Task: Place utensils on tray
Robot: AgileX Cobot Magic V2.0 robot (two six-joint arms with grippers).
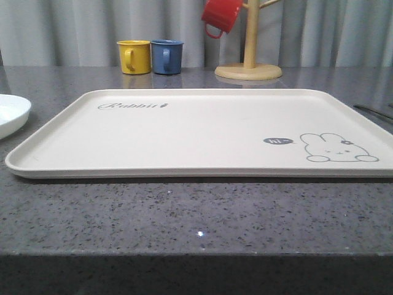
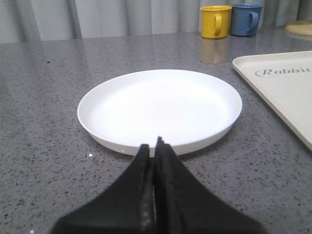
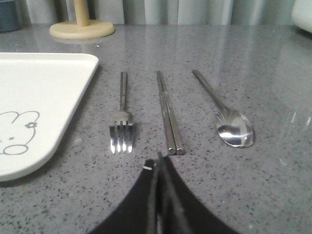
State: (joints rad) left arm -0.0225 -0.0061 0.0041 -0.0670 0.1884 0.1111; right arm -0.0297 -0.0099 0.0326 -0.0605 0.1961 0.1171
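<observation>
The cream tray with the rabbit drawing lies bare in the middle of the grey table; its corner shows in both wrist views. The white plate sits left of the tray, its edge in the front view. My left gripper is shut and hovers just short of the plate's near rim. Right of the tray lie the fork, the chopsticks and the spoon, side by side. My right gripper is shut, just short of the chopsticks' near ends.
A yellow mug and a blue mug stand behind the tray. A wooden mug tree with a red mug hanging on it stands at the back right. A curtain closes off the back.
</observation>
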